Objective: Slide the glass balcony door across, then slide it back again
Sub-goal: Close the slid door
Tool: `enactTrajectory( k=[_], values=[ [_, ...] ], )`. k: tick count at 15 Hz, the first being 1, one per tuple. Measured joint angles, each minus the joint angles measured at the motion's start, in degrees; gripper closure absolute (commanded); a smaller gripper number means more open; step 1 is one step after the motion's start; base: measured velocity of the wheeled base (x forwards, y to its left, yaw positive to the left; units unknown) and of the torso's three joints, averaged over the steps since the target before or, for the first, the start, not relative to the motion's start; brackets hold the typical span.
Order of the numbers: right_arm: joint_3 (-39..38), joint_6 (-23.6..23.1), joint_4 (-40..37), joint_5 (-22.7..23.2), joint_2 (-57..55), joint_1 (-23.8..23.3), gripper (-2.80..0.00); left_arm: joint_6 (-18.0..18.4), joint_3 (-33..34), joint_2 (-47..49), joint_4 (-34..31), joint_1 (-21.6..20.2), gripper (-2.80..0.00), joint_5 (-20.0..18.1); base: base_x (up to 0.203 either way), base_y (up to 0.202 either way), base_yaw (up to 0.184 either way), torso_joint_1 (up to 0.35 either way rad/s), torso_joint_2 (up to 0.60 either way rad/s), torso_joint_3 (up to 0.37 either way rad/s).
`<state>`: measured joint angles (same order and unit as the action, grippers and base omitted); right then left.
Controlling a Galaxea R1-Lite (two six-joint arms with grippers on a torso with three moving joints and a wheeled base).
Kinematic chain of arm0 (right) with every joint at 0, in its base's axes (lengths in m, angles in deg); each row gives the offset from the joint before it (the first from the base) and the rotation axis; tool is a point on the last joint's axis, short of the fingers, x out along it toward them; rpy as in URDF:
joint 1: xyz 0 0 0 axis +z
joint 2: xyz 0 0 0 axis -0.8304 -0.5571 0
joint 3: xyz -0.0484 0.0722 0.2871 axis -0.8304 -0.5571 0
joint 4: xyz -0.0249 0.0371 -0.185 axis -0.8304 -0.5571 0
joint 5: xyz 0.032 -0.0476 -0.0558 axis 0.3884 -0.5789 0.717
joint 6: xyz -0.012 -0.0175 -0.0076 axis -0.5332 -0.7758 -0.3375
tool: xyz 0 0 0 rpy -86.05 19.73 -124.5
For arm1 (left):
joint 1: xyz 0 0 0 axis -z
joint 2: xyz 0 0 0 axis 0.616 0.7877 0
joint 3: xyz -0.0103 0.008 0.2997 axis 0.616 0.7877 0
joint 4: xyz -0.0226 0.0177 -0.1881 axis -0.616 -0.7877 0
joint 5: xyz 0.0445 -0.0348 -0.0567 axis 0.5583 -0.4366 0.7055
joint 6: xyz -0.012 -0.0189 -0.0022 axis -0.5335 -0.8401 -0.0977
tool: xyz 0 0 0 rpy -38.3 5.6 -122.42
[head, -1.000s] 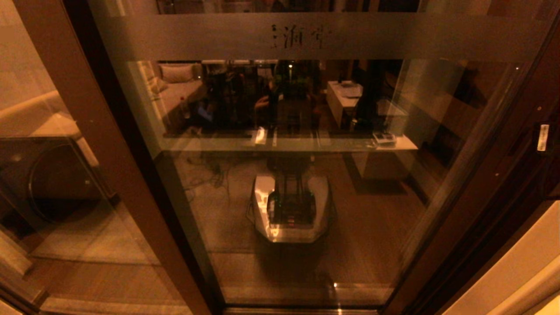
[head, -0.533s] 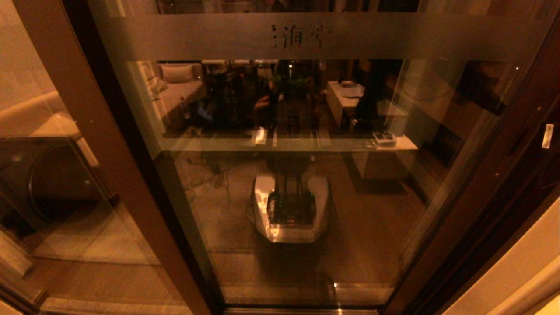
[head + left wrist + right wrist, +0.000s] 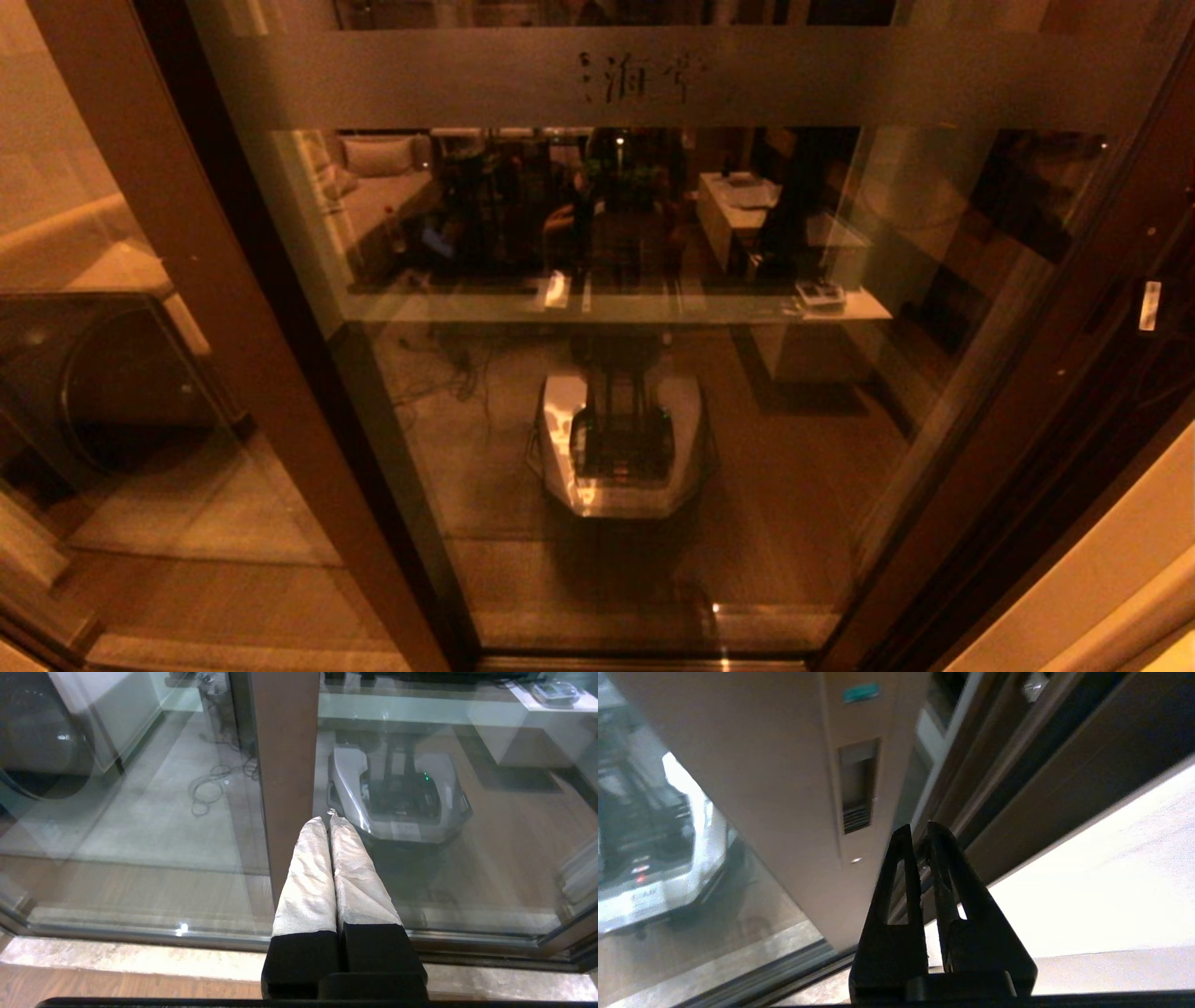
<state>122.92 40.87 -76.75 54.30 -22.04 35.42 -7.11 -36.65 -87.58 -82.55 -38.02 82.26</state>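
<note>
The glass balcony door (image 3: 467,79) fills the head view, its frosted band with faint characters across the top. Only my dark right gripper shows there, at the right edge. In the right wrist view, the door's brown stile (image 3: 784,765) carries the slim recessed handle (image 3: 857,786). My right gripper (image 3: 917,828) is shut and holds nothing. Its tips are at the stile's edge just below the handle; contact cannot be made out. In the left wrist view, my left gripper (image 3: 325,820) has white-wrapped fingers (image 3: 308,877). It is shut on nothing, just before a brown upright stile (image 3: 285,756) between two panes.
Behind the left pane stands a dark washing machine (image 3: 103,383). The glass reflects my own white base (image 3: 621,443). A dark door jamb (image 3: 1064,774) and a pale wall (image 3: 1102,579) lie to the right. A stone sill (image 3: 140,956) and a floor track run below the glass.
The small pale label on my right gripper has shifted slightly left and down. Reflections in the glass's right part have drifted. The frosted band and left stile look unmoved.
</note>
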Motion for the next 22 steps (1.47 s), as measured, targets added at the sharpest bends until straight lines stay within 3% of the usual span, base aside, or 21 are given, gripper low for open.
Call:
enactTrajectory(
  k=[7,14,22],
  values=[
    [0.3,0.2,0.5,-0.2,-1.0,1.3,0.00,0.0,0.0,0.0,0.0,0.0,0.00,0.0,0.000,0.000,0.000,0.000,0.00,0.000],
    [0.4,0.4,8.5,-0.6,-5.7,2.1,0.00,0.0,0.0,0.0,0.0,0.0,0.00,0.0,0.000,0.000,0.000,0.000,0.00,0.000],
    [0.5,0.4,11.4,-2.6,-7.9,2.4,0.00,0.0,0.0,0.0,0.0,0.0,0.00,0.0,0.000,0.000,0.000,0.000,0.00,0.000]
  ],
)
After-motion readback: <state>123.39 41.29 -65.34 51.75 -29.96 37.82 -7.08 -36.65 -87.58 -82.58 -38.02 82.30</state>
